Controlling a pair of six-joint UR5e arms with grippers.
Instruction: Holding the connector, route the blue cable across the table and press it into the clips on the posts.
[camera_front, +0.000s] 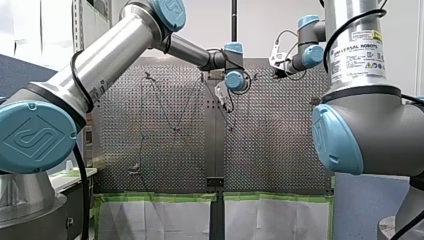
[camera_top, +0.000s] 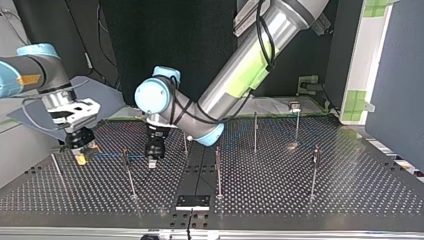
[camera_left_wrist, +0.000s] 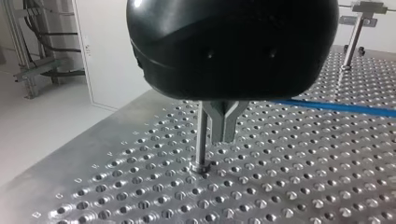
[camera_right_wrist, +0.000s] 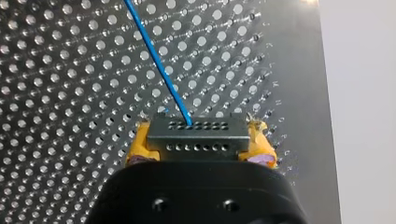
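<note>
Thin blue cable (camera_right_wrist: 159, 70) leaves the dark grey rectangular connector with rows of small holes (camera_right_wrist: 197, 136). My right gripper (camera_right_wrist: 198, 148) clamps the connector by its two ends between yellow pads (camera_right_wrist: 139, 145), low over the perforated metal table (camera_right_wrist: 56, 140) and near its edge. In the top view the cable's long axis runs roughly level, from that gripper at the view's left toward my black left gripper (camera_top: 152, 163) nearer the middle. A slim metal post (camera_top: 128, 172) stands between the two grippers and the cable crosses it near its top. Its clip is too small to read, so seated or just beside it, cannot tell. Left gripper is the nearer one to that post. Its metal fingers (camera_left_wrist: 223, 122) look pinched together, pointing down just beside a thin post (camera_left_wrist: 201, 140), maybe the same one. Whether the cable is caught in them is hidden by the gripper body. Judgement: the next move turns on pressing this span into that clip, with the connector end held.
</note>
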